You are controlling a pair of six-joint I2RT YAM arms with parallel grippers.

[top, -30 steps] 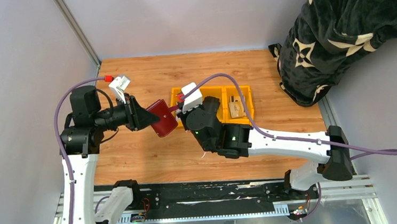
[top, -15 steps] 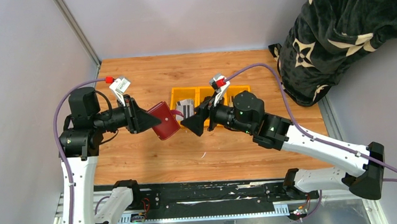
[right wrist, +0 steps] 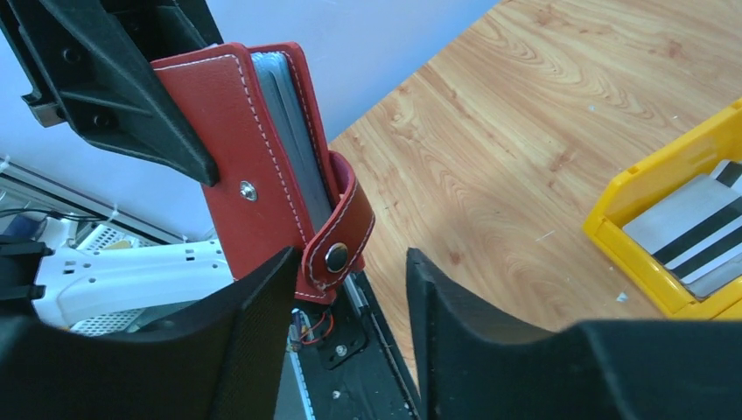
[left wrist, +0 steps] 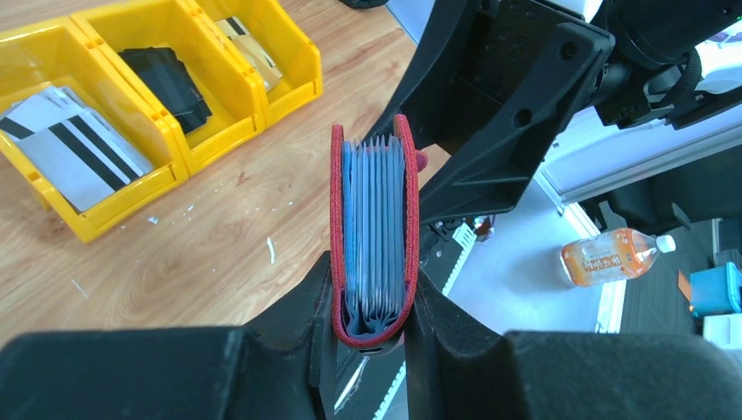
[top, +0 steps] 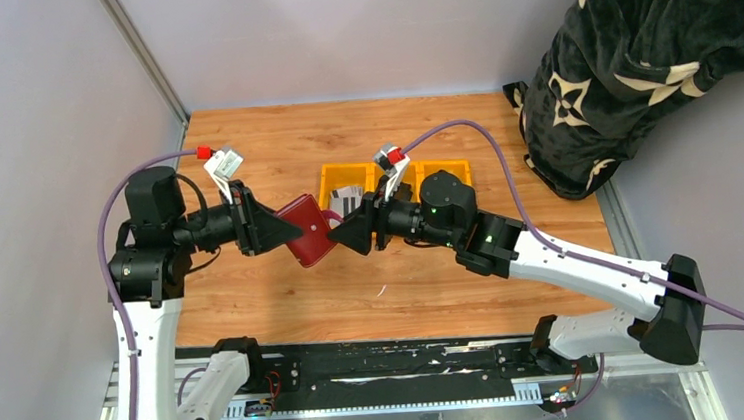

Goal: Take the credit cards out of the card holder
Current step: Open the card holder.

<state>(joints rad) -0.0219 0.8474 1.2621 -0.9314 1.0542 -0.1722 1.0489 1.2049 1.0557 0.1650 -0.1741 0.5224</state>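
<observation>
My left gripper (top: 293, 233) is shut on the spine end of the dark red card holder (top: 309, 230), holding it in the air over the wooden table. From the left wrist, the holder (left wrist: 374, 219) stands on edge between my fingers, showing pale blue sleeves; I cannot tell whether cards sit in them. My right gripper (top: 336, 235) faces it, open. The holder's snap tab (right wrist: 339, 229) hangs between the right gripper's (right wrist: 350, 262) fingertips, close to the left finger. White credit cards (left wrist: 74, 149) with black stripes lie in the yellow bin's (top: 395, 171) left compartment, tan ones (left wrist: 249, 52) in its right.
A black folded item (left wrist: 166, 83) fills the bin's middle compartment. A dark patterned blanket bundle (top: 646, 48) stands at the back right corner. Grey walls close the left and back sides. The black rail (top: 380, 365) runs along the near edge.
My right arm has swung from over the bin round to face the holder, its jaws opening and now straddling the snap tab. The left gripper keeps hold, shifted slightly.
</observation>
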